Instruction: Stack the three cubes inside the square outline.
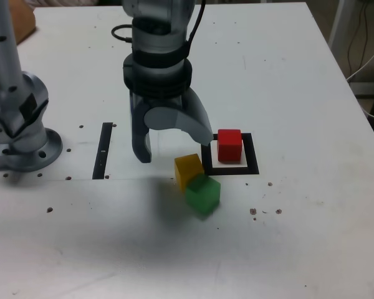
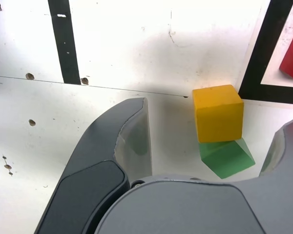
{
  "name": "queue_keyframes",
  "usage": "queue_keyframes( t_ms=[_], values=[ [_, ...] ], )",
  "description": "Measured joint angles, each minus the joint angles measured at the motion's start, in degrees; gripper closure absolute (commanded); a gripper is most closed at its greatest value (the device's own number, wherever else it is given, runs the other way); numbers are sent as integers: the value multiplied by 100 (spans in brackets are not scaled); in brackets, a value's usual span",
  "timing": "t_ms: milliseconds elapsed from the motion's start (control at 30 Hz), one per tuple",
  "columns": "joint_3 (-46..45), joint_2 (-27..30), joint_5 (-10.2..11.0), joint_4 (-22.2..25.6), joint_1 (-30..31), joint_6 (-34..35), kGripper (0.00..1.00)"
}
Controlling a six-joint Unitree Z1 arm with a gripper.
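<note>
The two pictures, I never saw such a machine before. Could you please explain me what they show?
The machine is one robot arm ending in a gripper, a two-fingered claw. The exterior view comes from a camera away from the arm; the wrist view comes from one on its wrist, so the fingers loom large there.

On the white table are a black square outline with a red block inside, and a black strip. A yellow block and a green block are close together outside the outline. The fingers are open and hold nothing.
</note>
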State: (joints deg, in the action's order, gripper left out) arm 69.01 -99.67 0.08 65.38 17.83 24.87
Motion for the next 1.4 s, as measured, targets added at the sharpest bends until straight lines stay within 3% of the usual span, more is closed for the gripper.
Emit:
queue_keyframes(
  t_ms=[433,867,1400],
  values=[
    [39,-703,-48,-210,-15,-2,8],
    [-18,-1113,-243,-572,-52,-136,11],
    [-160,-1174,-265,-809,-181,-230,19]
  ],
)
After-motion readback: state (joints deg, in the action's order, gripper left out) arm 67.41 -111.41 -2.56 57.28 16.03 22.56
